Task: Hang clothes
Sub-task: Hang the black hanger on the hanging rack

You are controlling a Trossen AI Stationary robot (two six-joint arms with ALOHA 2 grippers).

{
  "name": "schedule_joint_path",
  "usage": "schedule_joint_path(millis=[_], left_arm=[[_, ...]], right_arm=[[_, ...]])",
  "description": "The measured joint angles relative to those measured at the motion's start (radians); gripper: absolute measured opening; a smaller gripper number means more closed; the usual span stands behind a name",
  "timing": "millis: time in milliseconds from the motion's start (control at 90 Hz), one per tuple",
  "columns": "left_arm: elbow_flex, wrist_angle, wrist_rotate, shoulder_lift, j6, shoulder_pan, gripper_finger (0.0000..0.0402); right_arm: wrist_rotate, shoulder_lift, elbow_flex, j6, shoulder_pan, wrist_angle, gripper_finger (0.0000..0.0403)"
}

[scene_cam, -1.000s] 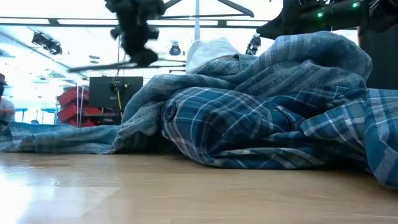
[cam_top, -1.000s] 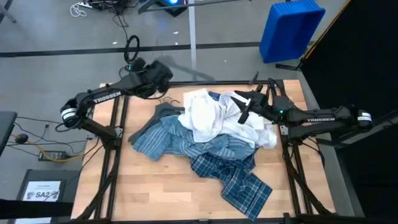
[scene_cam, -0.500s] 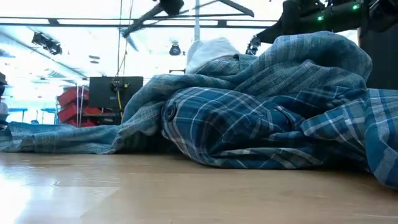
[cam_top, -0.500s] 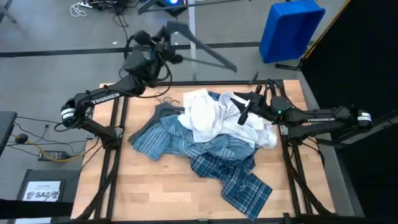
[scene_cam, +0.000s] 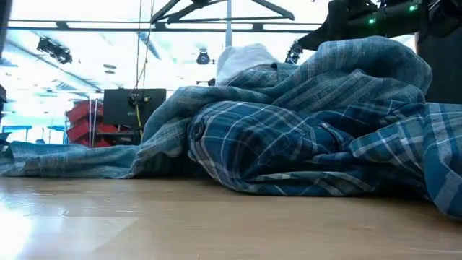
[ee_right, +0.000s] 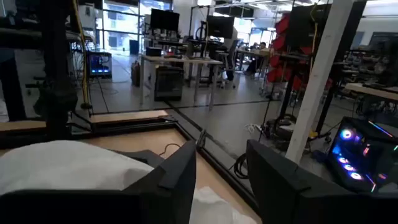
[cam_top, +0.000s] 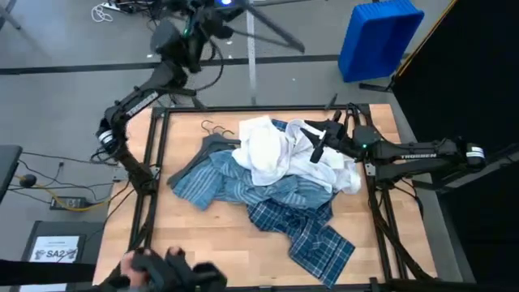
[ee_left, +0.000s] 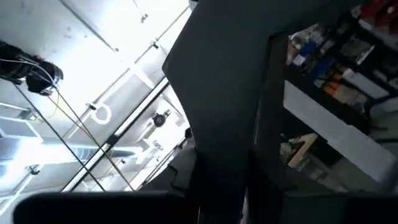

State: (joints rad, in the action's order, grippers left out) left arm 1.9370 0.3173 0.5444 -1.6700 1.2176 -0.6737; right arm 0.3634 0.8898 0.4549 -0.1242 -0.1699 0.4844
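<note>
Shirts heaped mid-table; left gripper (cam_top: 212,18) carries a dark hanger (cam_top: 272,23) beyond the far edge.

The white shirt (cam_top: 268,150) tops the pile, the striped blue-grey shirt (cam_top: 212,174) spreads beneath it, the plaid shirt (cam_top: 312,231) trails toward the near edge. The right gripper (cam_top: 311,139) hovers over the white shirt with fingers (ee_right: 174,177) spread apart. The left gripper, pinching the hanger, sits well apart from the clothes. Since half a second ago the left arm has swung the hanger higher and farther back, while the right arm and shirts have stayed put.
</note>
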Motion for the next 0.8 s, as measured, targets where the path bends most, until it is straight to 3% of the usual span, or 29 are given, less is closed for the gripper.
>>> schedule_joint_path(millis=[244, 333, 733, 800], left_arm=[[0.424, -0.1, 0.062, -0.271, 0.102, -0.007, 0.0068], [0.365, -0.007, 0.021, -0.275, 0.169, -0.005, 0.0068], [0.359, -0.039, 0.022, -0.286, 0.181, 0.02, 0.0068], [0.359, -0.045, 0.02, -0.287, 0.185, 0.024, 0.0092]], right_arm=[[0.0, 0.0, 0.0, 0.0, 0.0, 0.0, 0.0112], [0.0, 0.0, 0.0, 0.0, 0.0, 0.0, 0.0112], [0.0, 0.0, -0.001, 0.0, -0.003, -0.009, 0.0114], [0.0, 0.0, -0.001, 0.0, -0.003, -0.01, 0.0115]])
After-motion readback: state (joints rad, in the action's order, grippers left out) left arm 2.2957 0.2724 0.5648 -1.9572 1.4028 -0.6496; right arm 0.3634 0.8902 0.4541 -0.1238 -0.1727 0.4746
